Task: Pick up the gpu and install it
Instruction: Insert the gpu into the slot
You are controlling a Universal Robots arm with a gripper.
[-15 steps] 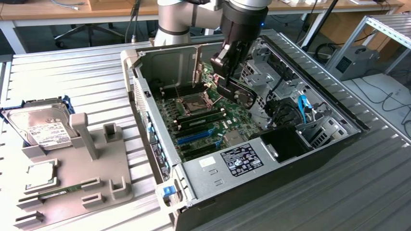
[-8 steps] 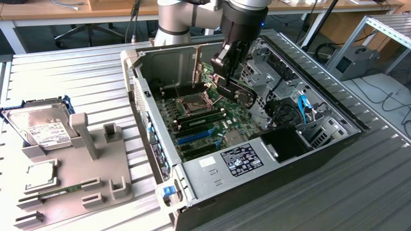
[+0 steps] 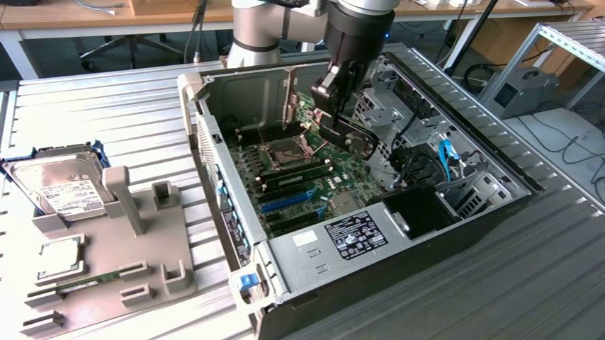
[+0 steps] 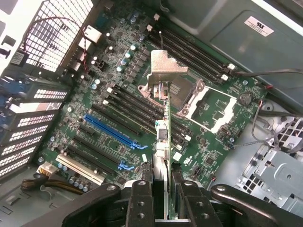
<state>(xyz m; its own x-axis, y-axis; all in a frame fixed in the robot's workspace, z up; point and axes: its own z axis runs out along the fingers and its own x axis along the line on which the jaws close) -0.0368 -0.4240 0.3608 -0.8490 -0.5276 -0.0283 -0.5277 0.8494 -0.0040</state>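
Fingers (image 4: 141,203) are clenched across the flat faces of the gpu (image 4: 167,137), which the wrist view sees edge-on, with the silvery bracket (image 4: 165,71) at the far end. The card hangs above the motherboard (image 4: 94,109) inside the open computer case (image 3: 212,142) on the ribbed tabletop (image 3: 113,106). Judged light and stiff but fragile: hold by the faces, clear of fan and contact edge.

The exterior view looks down from high on the whole case (image 3: 210,142); the wrist view looks closely along the gpu (image 4: 166,116) at the motherboard (image 4: 222,111) (image 3: 295,178), which both share.
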